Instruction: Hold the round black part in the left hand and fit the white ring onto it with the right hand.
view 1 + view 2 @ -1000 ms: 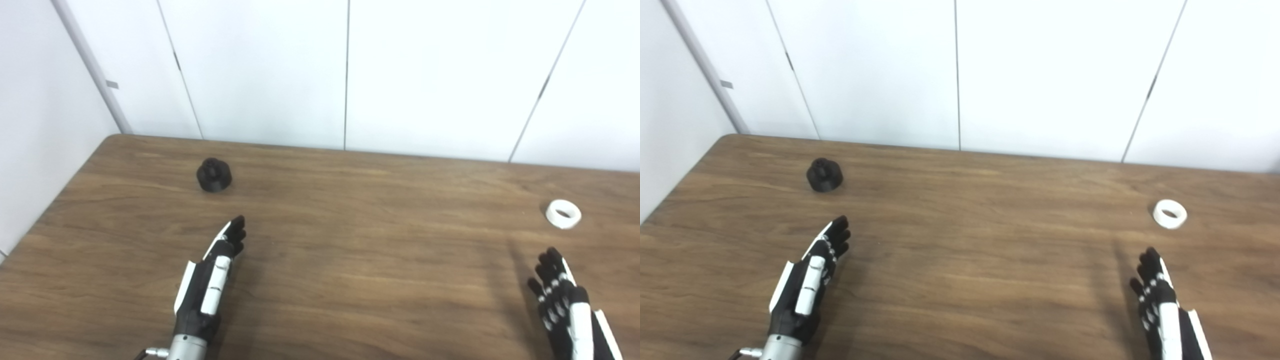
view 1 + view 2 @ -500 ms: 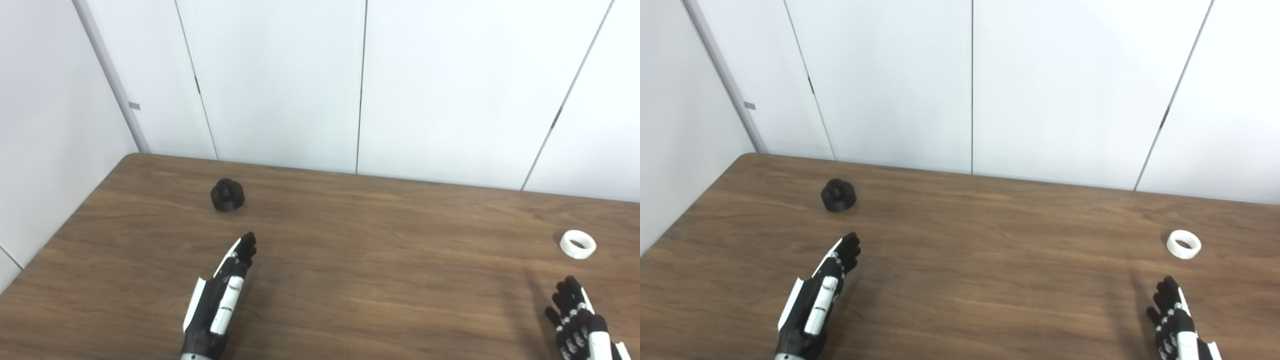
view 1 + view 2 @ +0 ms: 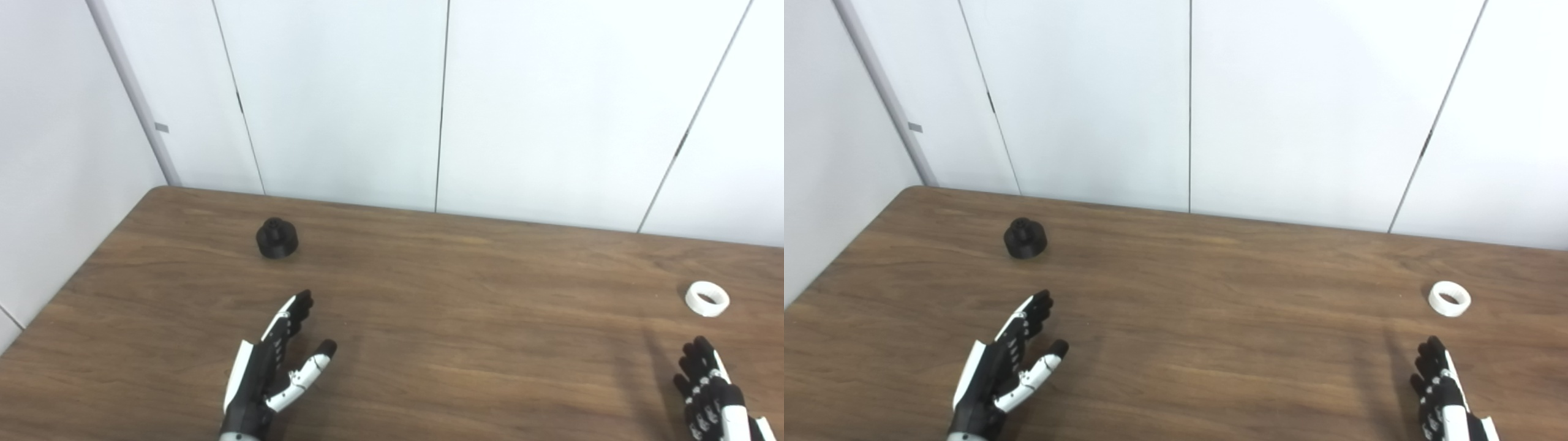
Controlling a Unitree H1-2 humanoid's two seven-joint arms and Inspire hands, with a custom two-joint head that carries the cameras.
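At the near edge, the left hand (image 3: 269, 373) is seen above the wooden desk (image 3: 465, 318), its fingers (image 3: 293, 311) stretched forward and its thumb (image 3: 309, 372) swung out to the side, so that a wide gap is left between them; nothing is held in it. At the near right corner, the right hand (image 3: 710, 392) is partly cut off by the picture's bottom edge; its fingers are extended and spread, and nothing is gripped by them.

Just beyond the right hand, toward the right edge of the desk, the white ring (image 3: 707, 298) is found lying flat on the wood with its opening upward, apart from the fingertips. Farther back on the left side, the round black part (image 3: 277, 237) is set upright on the desk, a smaller raised knob on its top; it is well apart from the left hand and far across the desk from the ring.

Behind the desk, white wall panels (image 3: 343, 98) with thin vertical seams are seen.
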